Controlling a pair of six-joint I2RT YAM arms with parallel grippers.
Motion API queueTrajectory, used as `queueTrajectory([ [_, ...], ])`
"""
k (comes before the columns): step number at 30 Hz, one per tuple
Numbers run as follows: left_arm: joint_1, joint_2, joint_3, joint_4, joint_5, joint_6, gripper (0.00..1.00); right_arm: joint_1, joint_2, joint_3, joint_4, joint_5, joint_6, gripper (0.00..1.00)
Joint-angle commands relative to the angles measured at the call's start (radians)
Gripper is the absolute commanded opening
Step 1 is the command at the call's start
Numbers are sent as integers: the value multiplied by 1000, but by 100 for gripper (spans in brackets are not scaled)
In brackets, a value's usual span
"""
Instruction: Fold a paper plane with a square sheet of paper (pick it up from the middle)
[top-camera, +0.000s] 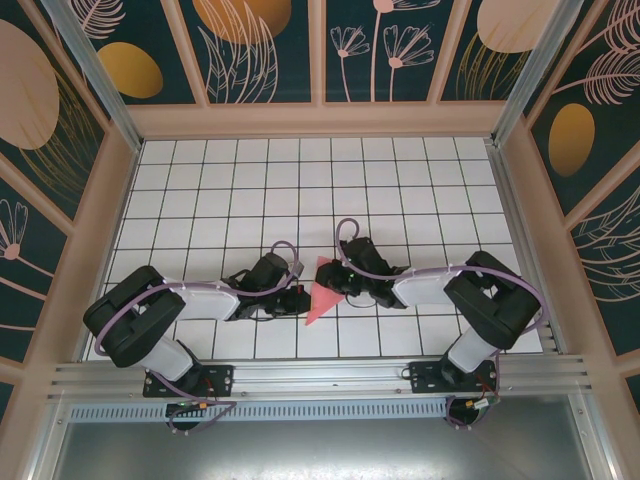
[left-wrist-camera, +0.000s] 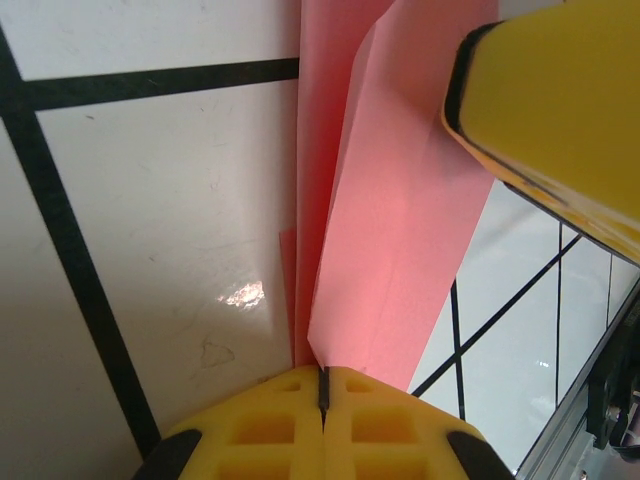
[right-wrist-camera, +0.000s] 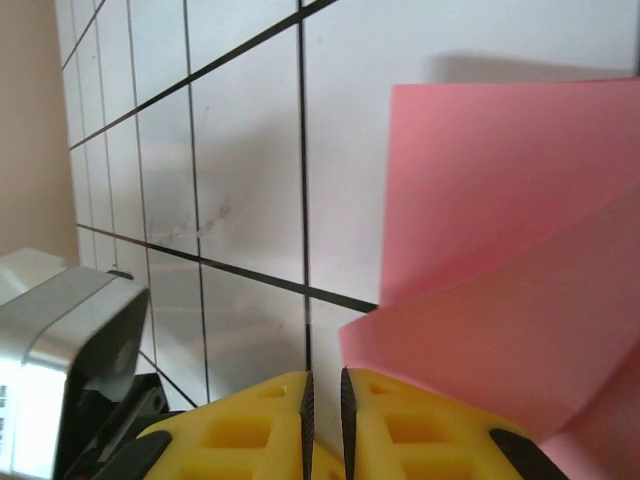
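Arms reach in from the two near corners of the bench (top-camera: 400, 180) and meet over the middle of its near edge. The sheet of paper (top-camera: 320, 300) sits there, already part-folded into a narrow pointed shape that seems to stand up from the tiles.

On the left, the left end effector (left-wrist-camera: 322, 375) is fully closed, its yellow pads meeting with no gap. The pink layers run straight down into that seam, so it appears to pinch the folded edge. My reading is that this grip anchors the crease so the layers cannot slide while the other side is worked.

Between the two arms, the paper shows a centre fold with a flap on either side, the flaps angled apart.

On the right, the right end effector (right-wrist-camera: 322, 390) is narrow, with only a thin slit between its pads. No paper shows inside that slit; the sheet rises just beside its right pad. Seen from the left wrist, one of its fingers (left-wrist-camera: 560, 110) overlaps the upper flap. Whether it presses there or merely hangs in front I cannot tell. It is probably placed to crease or take a wing flap.
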Motion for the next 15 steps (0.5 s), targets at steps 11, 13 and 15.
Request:
queueTrajectory([
  [11,-4,19,-3,-55,-10,23,0,0,92,-5,-123,92,-30,18],
  [13,-3,16,-2,-61,-8,27,1,0,104,-16,-137,107,-29,17],
  [15,-3,10,-2,-70,-8,31,3,0,115,-27,-147,123,-22,17],
])
